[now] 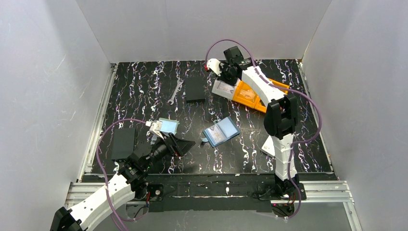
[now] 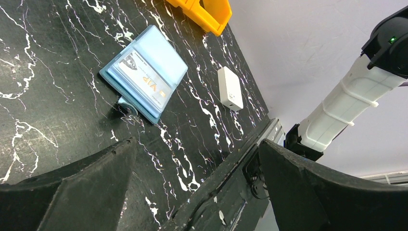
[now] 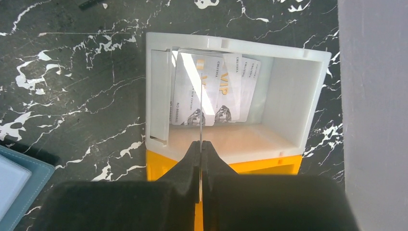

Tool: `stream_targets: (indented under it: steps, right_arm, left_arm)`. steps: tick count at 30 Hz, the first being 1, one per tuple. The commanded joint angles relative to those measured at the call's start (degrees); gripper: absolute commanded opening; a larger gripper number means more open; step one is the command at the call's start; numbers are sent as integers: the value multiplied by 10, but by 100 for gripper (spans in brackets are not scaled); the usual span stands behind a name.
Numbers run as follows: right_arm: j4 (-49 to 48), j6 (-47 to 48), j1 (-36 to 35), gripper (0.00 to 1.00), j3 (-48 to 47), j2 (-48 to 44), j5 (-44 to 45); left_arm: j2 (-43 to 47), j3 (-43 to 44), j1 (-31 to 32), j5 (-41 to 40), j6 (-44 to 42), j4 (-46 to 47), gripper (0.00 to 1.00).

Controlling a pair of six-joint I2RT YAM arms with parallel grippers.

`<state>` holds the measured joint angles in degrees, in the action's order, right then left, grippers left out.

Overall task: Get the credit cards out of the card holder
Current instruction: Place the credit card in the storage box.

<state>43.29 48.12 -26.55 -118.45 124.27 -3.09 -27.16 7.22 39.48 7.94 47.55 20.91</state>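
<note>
Now right hand [image 3: 200,144] pinches one credit card [image 3: 199,96] edge-on over the white tray [image 3: 315,96] below it, so next should be release; left hand [image 2: 196,144] gapes wide, card holder [image 2: 161,55] ahead of it.

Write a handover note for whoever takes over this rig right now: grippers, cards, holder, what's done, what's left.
Left gripper: open, empty, a little short of the card holder.
Right gripper: shut on one credit card, held edge-on above the white tray.
Done: several cards lie in the tray; what looks like a second card holder lies beside the left gripper.
Left: release the held card; at least one VIP card still shows in the holder's pocket.
</note>
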Motion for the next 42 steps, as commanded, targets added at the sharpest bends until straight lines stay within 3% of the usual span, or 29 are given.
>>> stream_targets:
  steps: [1, 33, 35, 38, 42]
  right_arm:
    - [-2, 14, 1, 4, -46, 25, 8]
    - [14, 26, 1, 11, -119, 137, 4]
    - [0, 22, 1, 15, -123, 140, 14]
    - [-47, 1, 2, 33, -129, 142, 74]
    - [-90, -27, 9, 45, -138, 127, 126]
  left_arm:
    - [4, 6, -3, -2, -11, -3, 98]
    - [-15, 11, -4, 1, -11, -6, 98]
    - [-12, 10, -3, 3, -10, -5, 98]
    - [-6, 8, -3, 5, -6, -5, 98]
    - [1, 4, -3, 4, 1, -5, 98]
